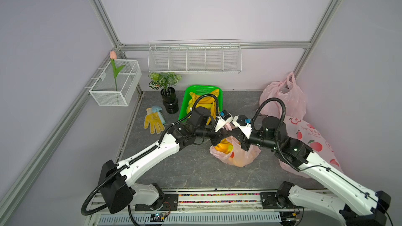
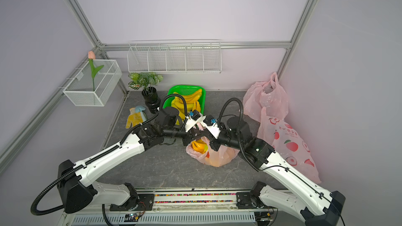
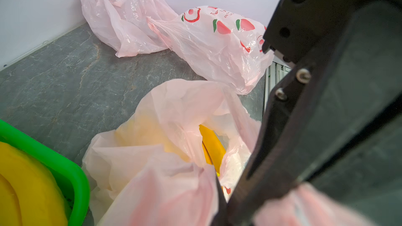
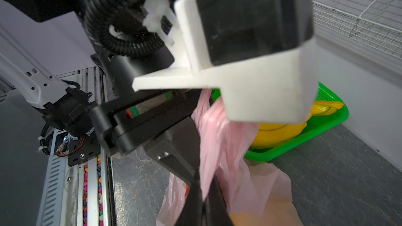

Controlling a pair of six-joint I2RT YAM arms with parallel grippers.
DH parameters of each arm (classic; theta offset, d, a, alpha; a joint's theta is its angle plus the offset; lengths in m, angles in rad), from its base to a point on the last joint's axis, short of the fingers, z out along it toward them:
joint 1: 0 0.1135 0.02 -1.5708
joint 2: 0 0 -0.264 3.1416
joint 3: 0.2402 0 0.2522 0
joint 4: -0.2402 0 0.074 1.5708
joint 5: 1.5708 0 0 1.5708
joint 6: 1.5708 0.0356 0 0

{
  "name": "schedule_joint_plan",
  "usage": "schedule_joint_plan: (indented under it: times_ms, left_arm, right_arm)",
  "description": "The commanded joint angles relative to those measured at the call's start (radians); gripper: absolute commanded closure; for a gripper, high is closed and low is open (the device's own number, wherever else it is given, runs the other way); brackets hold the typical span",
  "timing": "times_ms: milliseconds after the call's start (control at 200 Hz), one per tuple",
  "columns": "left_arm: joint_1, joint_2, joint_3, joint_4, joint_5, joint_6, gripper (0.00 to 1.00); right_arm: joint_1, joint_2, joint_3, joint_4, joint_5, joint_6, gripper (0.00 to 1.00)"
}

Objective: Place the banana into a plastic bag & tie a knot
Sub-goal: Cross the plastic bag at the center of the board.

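Two robot arms. The left arm [image 1: 150, 155] and right arm [image 1: 326, 177] each have smooth white shells dotted with small dark holes, linked by chunky black joints. A ribbed black hose [image 1: 93, 194] runs along each, fastened with white cable ties [image 4: 156, 7]. A small green light [image 1: 295, 149] glows on the right arm. Each wrist carries a white bracket [image 1: 220, 123] with a black camera and a blue plug [image 1: 222, 113]. The right gripper [image 4: 204, 201] is black with slim tapered fingers. Silver screws [image 3: 304, 75] stud black finger plates.
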Motion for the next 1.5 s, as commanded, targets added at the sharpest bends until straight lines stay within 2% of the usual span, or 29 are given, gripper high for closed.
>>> schedule_joint_plan:
  times_ms: [0,155,260,425,640,780,855,1040,1124,1249,1494]
  left_arm:
    - [-0.012,-0.027,0.002,0.023,0.038,0.039,0.89]
    - [-0.012,-0.020,0.005,0.020,0.023,0.040,1.00]
    - [-0.012,-0.017,0.005,0.022,0.024,0.043,1.00]
    - [-0.011,-0.022,0.002,0.025,0.015,0.044,1.00]
    - [-0.011,-0.021,-0.005,0.038,0.029,0.044,1.00]
    - [-0.012,-0.022,-0.007,0.042,0.039,0.047,1.00]
    - [-0.012,-0.023,-0.010,0.049,0.041,0.047,1.00]
    - [-0.012,-0.024,-0.008,0.042,0.022,0.042,1.00]
    - [-0.011,-0.038,-0.003,0.025,-0.027,0.006,1.00]
    - [-0.004,-0.077,-0.044,0.059,-0.037,-0.010,0.89]
    - [-0.004,-0.084,-0.056,0.035,0.057,0.038,0.83]
  right_arm:
    - [0.009,-0.006,0.015,0.004,-0.030,-0.022,0.93]
    - [0.007,-0.034,0.000,-0.014,0.054,-0.005,0.89]
    - [-0.005,-0.049,0.000,-0.027,0.089,0.002,0.87]
    - [-0.020,-0.041,0.013,-0.053,0.110,0.013,0.78]
    - [-0.046,0.003,0.019,-0.049,0.079,0.033,0.68]
    - [-0.061,0.024,0.013,-0.033,0.054,0.047,0.66]
    - [-0.060,0.035,0.016,-0.032,0.038,0.049,0.69]
    - [-0.060,0.012,0.011,-0.024,-0.015,0.037,0.93]
    - [-0.060,-0.021,-0.003,-0.022,-0.001,0.027,0.93]
    - [-0.047,-0.053,-0.028,-0.013,-0.031,0.008,0.93]
    - [0.004,-0.065,-0.051,0.029,-0.080,-0.050,0.94]
